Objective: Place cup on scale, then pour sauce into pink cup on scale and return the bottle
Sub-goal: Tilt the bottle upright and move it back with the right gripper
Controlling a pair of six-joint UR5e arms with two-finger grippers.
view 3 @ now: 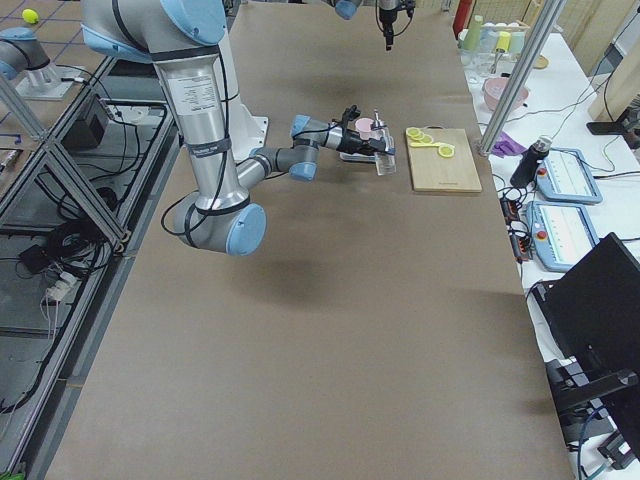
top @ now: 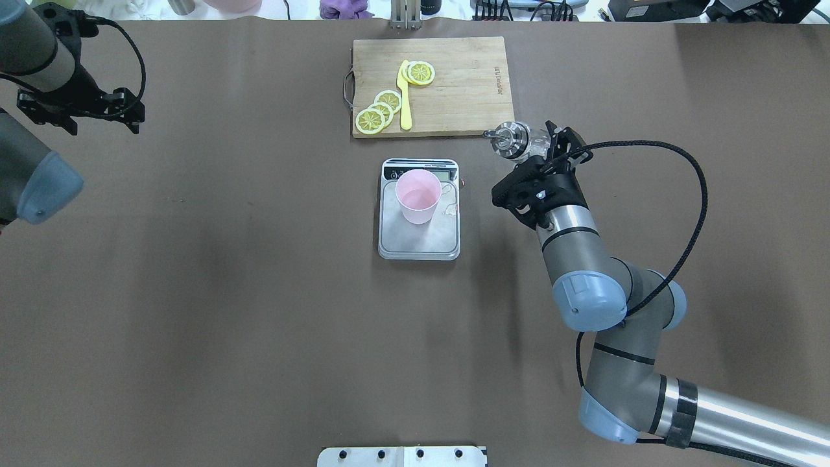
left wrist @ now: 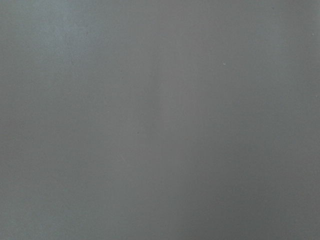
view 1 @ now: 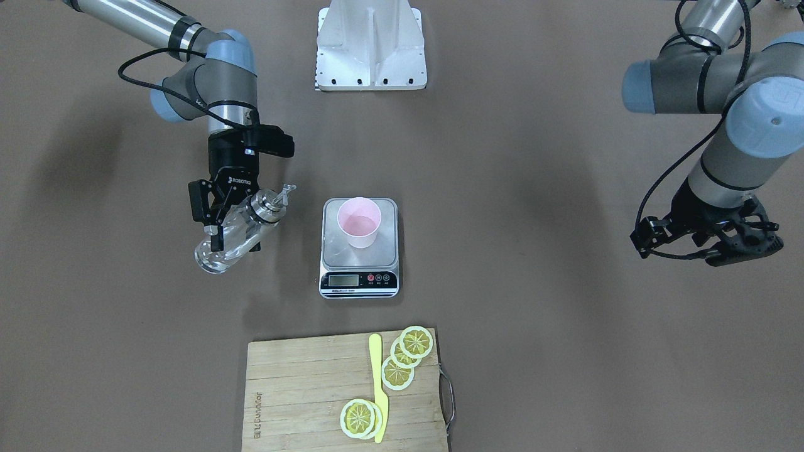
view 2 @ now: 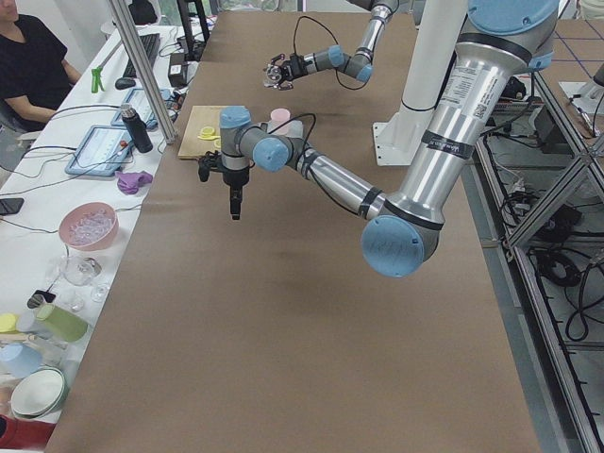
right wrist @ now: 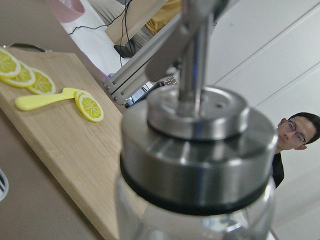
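The pink cup (view 1: 359,221) (top: 418,194) stands upright on the scale (view 1: 386,254) (top: 421,245). My right gripper (view 1: 233,242) (top: 541,146) is shut on the glass bottle (view 1: 242,229) (top: 515,139) (right wrist: 195,165) and holds it off the table beside the scale. The bottle is tilted, and its metal spout points toward the cup but stays apart from it. Clear sauce (view 1: 217,254) shows in the bottle's lower end. My left gripper (view 1: 741,248) (top: 78,110) hangs open far to the side with nothing in it.
A wooden cutting board (view 1: 301,395) (top: 467,84) with lemon slices (view 1: 414,342) and a yellow knife (view 1: 379,389) lies beyond the scale. The robot's white base (view 1: 370,47) is on the near side. A person (view 2: 33,57) sits at a cluttered side table.
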